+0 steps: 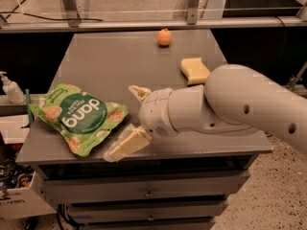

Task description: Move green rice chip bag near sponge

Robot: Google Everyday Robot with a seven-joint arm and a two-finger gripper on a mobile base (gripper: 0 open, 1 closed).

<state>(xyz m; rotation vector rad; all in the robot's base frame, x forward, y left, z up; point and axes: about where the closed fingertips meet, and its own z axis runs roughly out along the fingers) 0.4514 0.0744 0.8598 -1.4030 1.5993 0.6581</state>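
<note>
The green rice chip bag (79, 117) lies flat on the left front of the grey table (110, 61), its dark green "dang" label facing up. The pale yellow sponge (194, 70) lies at the right of the table, partly behind my arm. My gripper (125, 121) is just right of the bag, open, with one finger (128, 145) near the bag's front right corner and the other finger (138, 92) behind it. It holds nothing.
A small orange fruit (164, 37) sits at the table's far edge. A soap dispenser bottle (10, 87) stands off the table's left side. Drawers (144, 191) are below the table front. A metal rail (144, 23) runs behind.
</note>
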